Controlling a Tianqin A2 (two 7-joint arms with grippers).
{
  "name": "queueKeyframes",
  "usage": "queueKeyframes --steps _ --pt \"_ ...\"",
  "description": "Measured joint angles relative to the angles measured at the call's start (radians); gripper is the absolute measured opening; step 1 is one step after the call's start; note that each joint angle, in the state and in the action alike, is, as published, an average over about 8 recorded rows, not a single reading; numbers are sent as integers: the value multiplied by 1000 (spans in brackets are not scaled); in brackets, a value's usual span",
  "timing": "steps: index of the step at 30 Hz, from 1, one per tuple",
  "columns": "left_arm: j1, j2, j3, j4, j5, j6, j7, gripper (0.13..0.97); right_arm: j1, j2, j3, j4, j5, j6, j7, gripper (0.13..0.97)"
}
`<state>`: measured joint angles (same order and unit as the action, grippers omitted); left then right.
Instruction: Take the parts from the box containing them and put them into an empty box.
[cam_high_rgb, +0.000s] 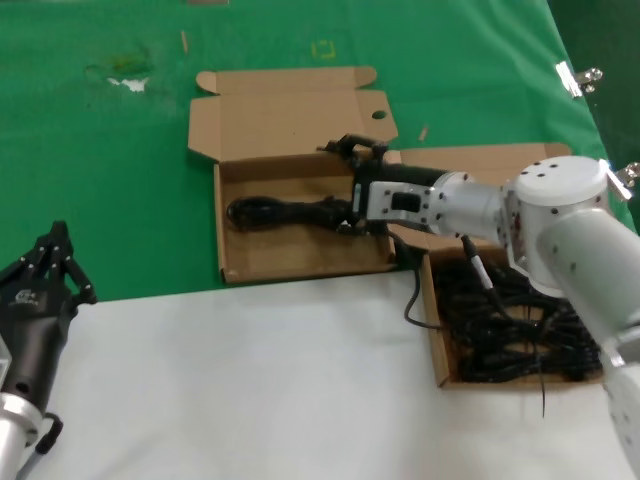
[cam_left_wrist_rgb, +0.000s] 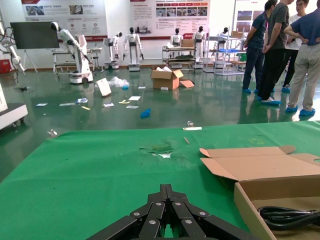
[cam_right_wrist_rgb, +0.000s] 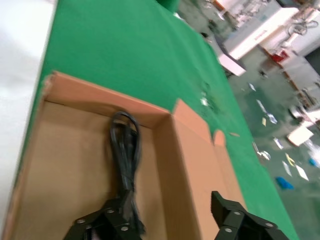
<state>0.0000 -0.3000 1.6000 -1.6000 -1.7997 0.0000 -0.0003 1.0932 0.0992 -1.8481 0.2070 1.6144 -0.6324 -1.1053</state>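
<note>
Two boxes; right gripper (cam_high_rgb: 347, 187) spread over cable (cam_high_rgb: 275, 212), left gripper (cam_high_rgb: 45, 262) clenched

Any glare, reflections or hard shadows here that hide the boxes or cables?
Head view: even light, with only mild shading along the walls of the receiving box; its cable bundle reads plainly. Left wrist view: the glossy hall floor mirrors the bystanders, away from the table. Right wrist view: no glare on the cardboard.

Likely a robotics lab or showroom: white humanoid robots (cam_left_wrist_rgb: 132, 47) in a row, wall posters (cam_left_wrist_rgb: 170, 11), visitors in shoe covers (cam_left_wrist_rgb: 302, 112).
</note>
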Motion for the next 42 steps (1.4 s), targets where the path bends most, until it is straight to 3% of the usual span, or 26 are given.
queueKeyframes --steps 10,14,18,26,30,42 --pt "0 0 0 0 0 0 0 140 -175 135 -52 413 -70 33 371 673" --pt "0 0 0 0 0 0 0 140 -228 177 -59 527 -86 46 469 770" --pt "0 0 0 0 0 0 0 140 -247 193 -60 568 -91 52 504 770" --pt "0 0 0 0 0 0 0 165 -284 194 -48 606 -80 76 532 898" --pt "0 0 0 0 0 0 0 179 -320 195 -35 641 -68 101 557 921" --pt "0 0 0 0 0 0 0 350 -452 196 13 769 -25 191 650 964"
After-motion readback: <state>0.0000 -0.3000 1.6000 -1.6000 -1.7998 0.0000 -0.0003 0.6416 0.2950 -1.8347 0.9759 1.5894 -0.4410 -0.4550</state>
